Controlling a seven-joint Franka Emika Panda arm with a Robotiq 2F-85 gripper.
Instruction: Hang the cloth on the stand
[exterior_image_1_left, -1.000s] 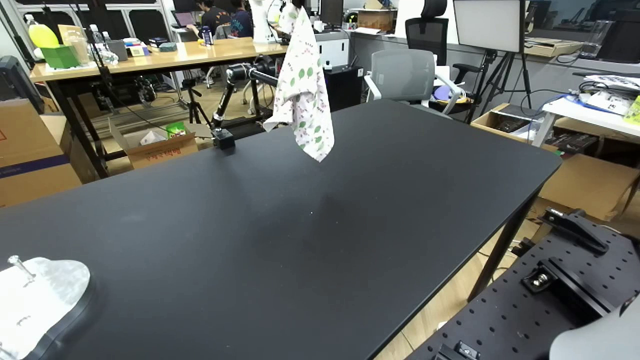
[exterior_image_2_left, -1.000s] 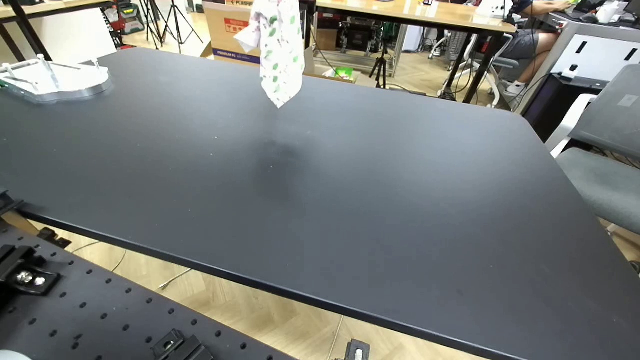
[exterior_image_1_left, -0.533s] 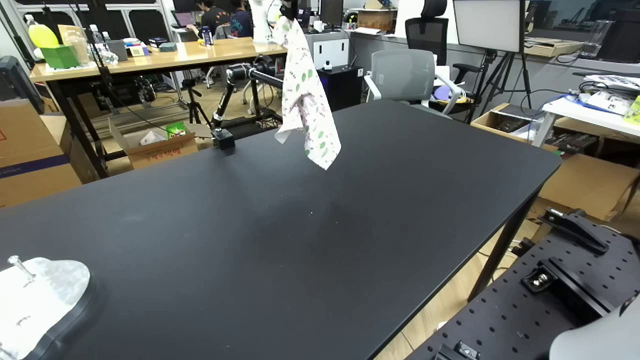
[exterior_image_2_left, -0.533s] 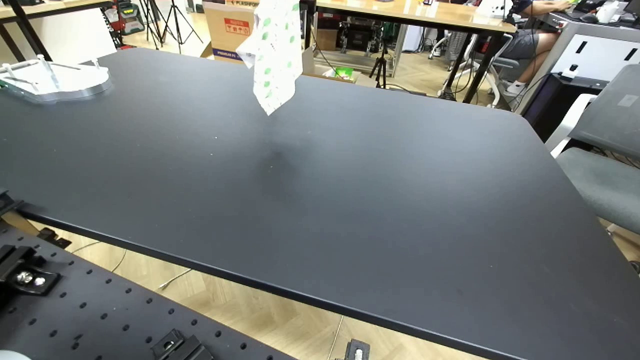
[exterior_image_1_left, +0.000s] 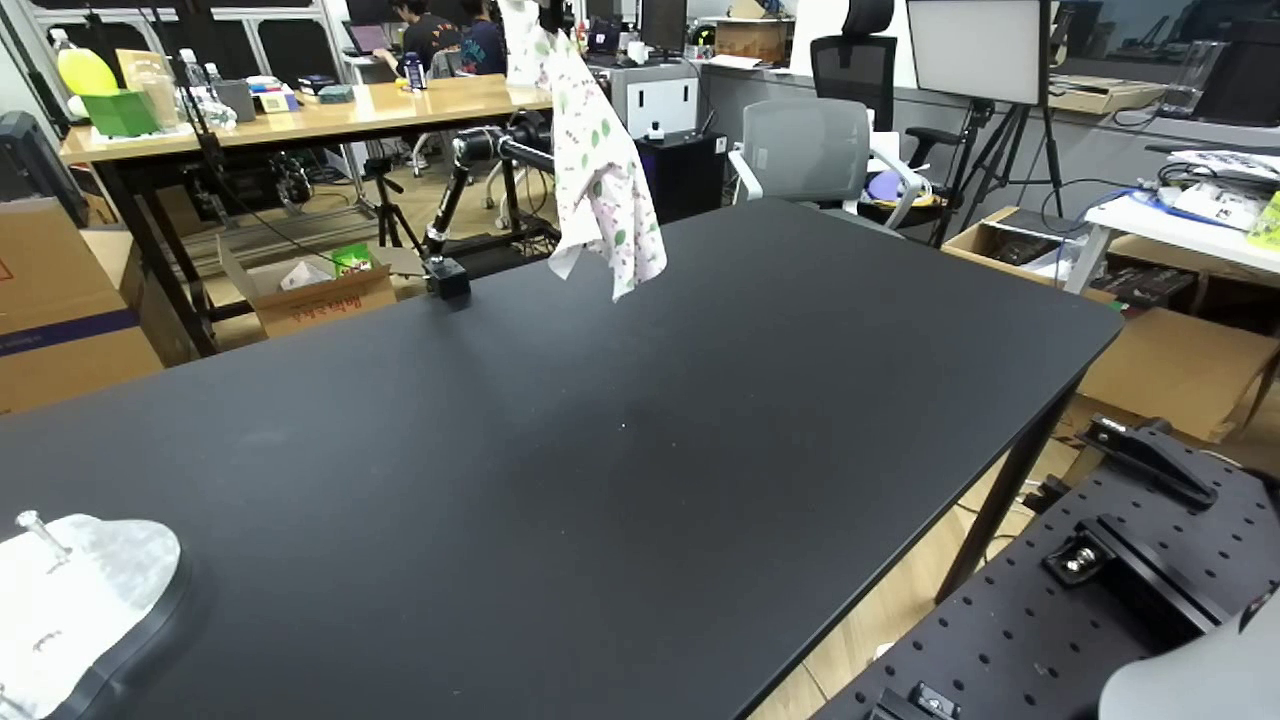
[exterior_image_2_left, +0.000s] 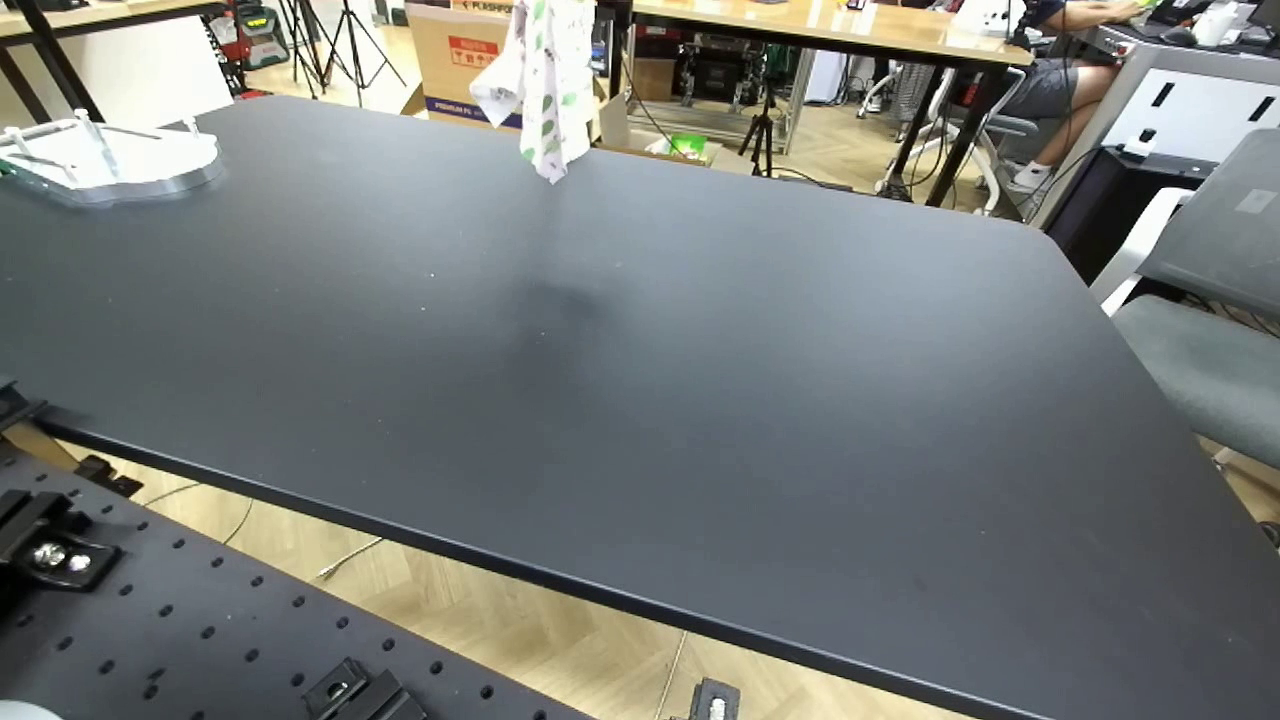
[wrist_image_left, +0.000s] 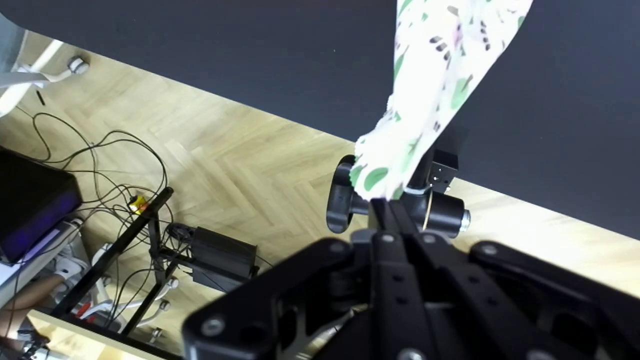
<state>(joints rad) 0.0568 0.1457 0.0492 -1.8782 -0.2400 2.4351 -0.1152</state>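
Note:
The cloth (exterior_image_1_left: 605, 170) is white with green leaf shapes and small pink and dark marks. It hangs in the air above the far part of the black table; it also shows in an exterior view (exterior_image_2_left: 550, 90) and the wrist view (wrist_image_left: 430, 85). My gripper (wrist_image_left: 387, 202) is shut on the cloth's top edge; it shows at the top of an exterior view (exterior_image_1_left: 553, 18). A black jointed stand (exterior_image_1_left: 480, 147) is clamped to the table's far edge. Its bar's end is hidden behind the cloth. In the wrist view the stand (wrist_image_left: 442, 212) lies just beyond and below my fingertips.
A white, curved board with pegs (exterior_image_1_left: 110, 575) stands on the black table (exterior_image_1_left: 560, 500); it also shows in an exterior view (exterior_image_2_left: 130, 160). Behind the stand are a wooden desk (exterior_image_1_left: 470, 97) and open cardboard boxes (exterior_image_1_left: 325, 305). A grey chair (exterior_image_1_left: 805, 150) stands by the far corner.
My gripper has moved with the cloth, leftward in an exterior view, toward the stand. The cloth has swung, and its lower tip now sits higher and farther back.

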